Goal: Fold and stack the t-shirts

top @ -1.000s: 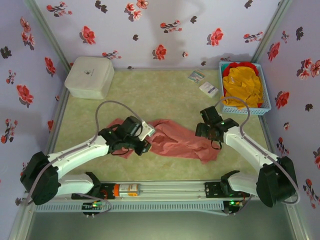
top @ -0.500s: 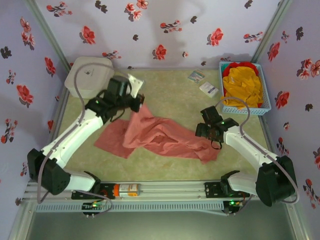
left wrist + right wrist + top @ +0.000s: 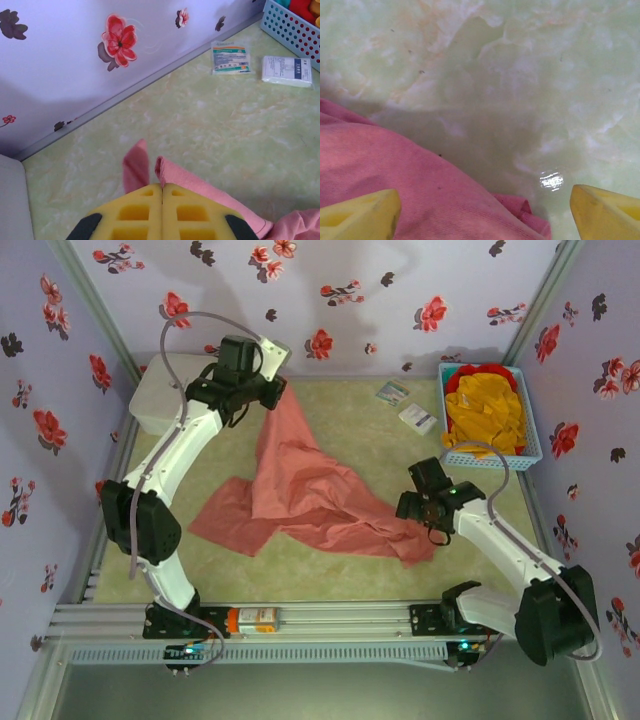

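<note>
Seen from above, a pale green marbled table [image 3: 350, 430] sits inside walls papered with red and dark flowers; a dusty pink t-shirt [image 3: 310, 490] lies crumpled across the middle of the table, with one part drawn up and away toward the far left corner; the left end effector [image 3: 272, 392] holds that raised part near the back wall, and the cloth hangs from it in a long sloping sheet down to the rest of the shirt; in the left wrist view its yellow fingers [image 3: 142, 212] are pressed together with folds of the pink cloth [image 3: 136, 165] pinched at their tips, clamped on the shirt; the right end effector [image 3: 428, 508] is low over the near right edge of the shirt; in the right wrist view its two yellow fingers [image 3: 360, 215] stand wide apart, with pink cloth [image 3: 395, 175] and bare table between them; whether they touch the cloth cannot be told; a blue basket [image 3: 530, 455] at the far right holds a yellow t-shirt [image 3: 485, 410] with a red t-shirt [image 3: 490, 372] behind it; a white rounded box [image 3: 160, 405] sits in the far left corner, just beside the left arm; two small flat packets [image 3: 392, 392] [image 3: 417, 417] lie on the table near the basket.
</note>
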